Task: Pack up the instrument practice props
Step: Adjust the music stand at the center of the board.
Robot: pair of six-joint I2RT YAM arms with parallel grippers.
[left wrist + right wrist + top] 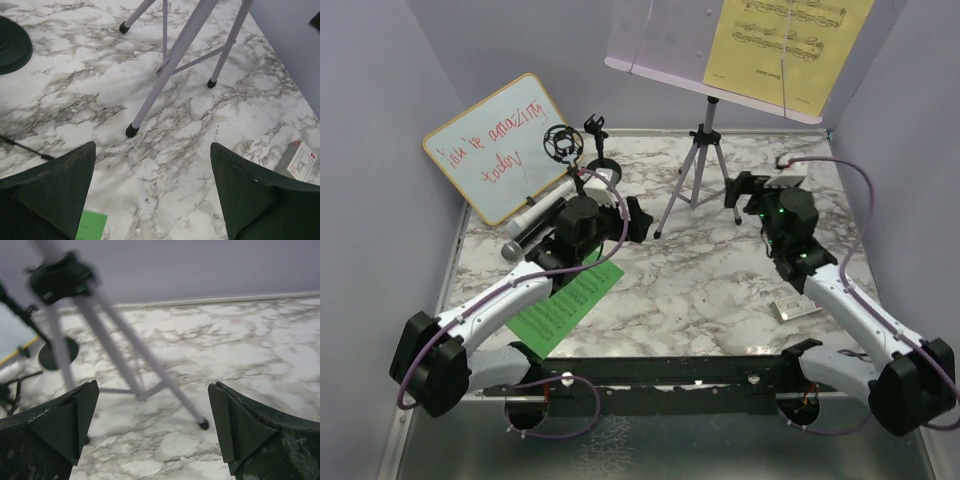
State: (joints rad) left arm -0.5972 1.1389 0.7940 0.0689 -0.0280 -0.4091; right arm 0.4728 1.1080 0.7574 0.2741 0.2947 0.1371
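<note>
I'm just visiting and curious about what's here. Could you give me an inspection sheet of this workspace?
Surface: marble-patterned table.
Job's things: lilac music rack on its stand, holding a yellow sheet; green sheet flat at front left; microphone lying beside it; ring-mount tripod and round-base holder at back left.
Clutter: whiteboard with red writing; small white device at front right.
Grippers: left gripper and right gripper open, empty.
Cables: purple cables hang in loose loops.
Surroundings: plain walls on three sides.

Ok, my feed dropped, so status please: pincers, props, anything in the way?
Left pincer open, empty. Right pincer open, empty, facing tripod legs. Yellow sheet on music rack, green sheet flat, partly under left arm. Whiteboard stands beside microphone.
</note>
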